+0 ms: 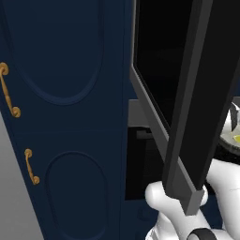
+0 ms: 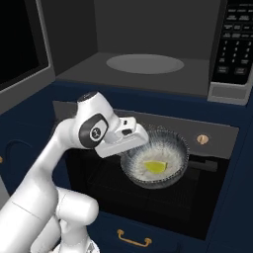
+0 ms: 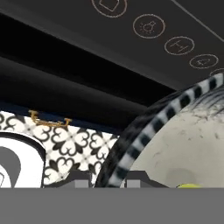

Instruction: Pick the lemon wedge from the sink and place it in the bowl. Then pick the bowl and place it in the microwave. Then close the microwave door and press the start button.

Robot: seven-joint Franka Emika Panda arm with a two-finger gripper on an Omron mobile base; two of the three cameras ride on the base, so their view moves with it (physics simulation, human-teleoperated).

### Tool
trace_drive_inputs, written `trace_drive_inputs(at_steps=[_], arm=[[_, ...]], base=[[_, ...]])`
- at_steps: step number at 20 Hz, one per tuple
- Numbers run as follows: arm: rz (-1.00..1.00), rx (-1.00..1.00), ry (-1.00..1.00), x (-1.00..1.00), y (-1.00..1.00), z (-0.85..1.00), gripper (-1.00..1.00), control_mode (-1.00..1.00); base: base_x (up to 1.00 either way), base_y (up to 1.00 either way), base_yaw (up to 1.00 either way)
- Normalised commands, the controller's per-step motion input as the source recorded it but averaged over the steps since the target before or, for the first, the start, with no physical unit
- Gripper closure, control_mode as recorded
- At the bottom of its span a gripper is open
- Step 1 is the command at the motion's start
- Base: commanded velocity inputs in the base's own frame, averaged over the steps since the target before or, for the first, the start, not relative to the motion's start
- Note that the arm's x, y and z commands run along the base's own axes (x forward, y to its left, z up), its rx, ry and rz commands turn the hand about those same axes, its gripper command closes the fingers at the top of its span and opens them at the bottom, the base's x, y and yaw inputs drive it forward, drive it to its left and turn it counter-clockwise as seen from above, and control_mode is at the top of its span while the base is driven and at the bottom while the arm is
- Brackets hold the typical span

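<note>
Right base view shows the gripper (image 2: 132, 140) clamped on the rim of the round shallow grey-rimmed bowl (image 2: 170, 144), which carries the small bright yellow lemon wedge (image 2: 156, 167) below the open microwave (image 2: 143, 64). Lifting should keep the bowl level and clear the cavity's front lip before sliding inward

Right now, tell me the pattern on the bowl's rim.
The bowl's rim carries alternating dark grey and pale stripes, clearest in the hand view.

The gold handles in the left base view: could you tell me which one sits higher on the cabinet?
The longer handle at the left edge, above the shorter one.
</note>
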Motion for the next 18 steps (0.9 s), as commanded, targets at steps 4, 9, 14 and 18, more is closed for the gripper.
trace_drive_inputs(at_steps=[4, 9, 14, 18], arm=[[0.16, 0.00, -0.12, -1.00, -0.02, 0.36, 1.00, -1.00], [0.27, -0.07, 0.00, -0.47, 0.22, 0.59, 1.00, -1.00], [0.29, -0.19, -0.08, -0.09, 0.34, 0.91, 1.00, -1.00], [0.24, -0.20, -0.09, -0.09, 0.19, 0.97, 1.00, -1.00]], base=[[0.00, 0.00, 0.00], [0.00, 0.00, 0.00], [0.00, 0.00, 0.00], [0.00, 0.00, 0.00]])
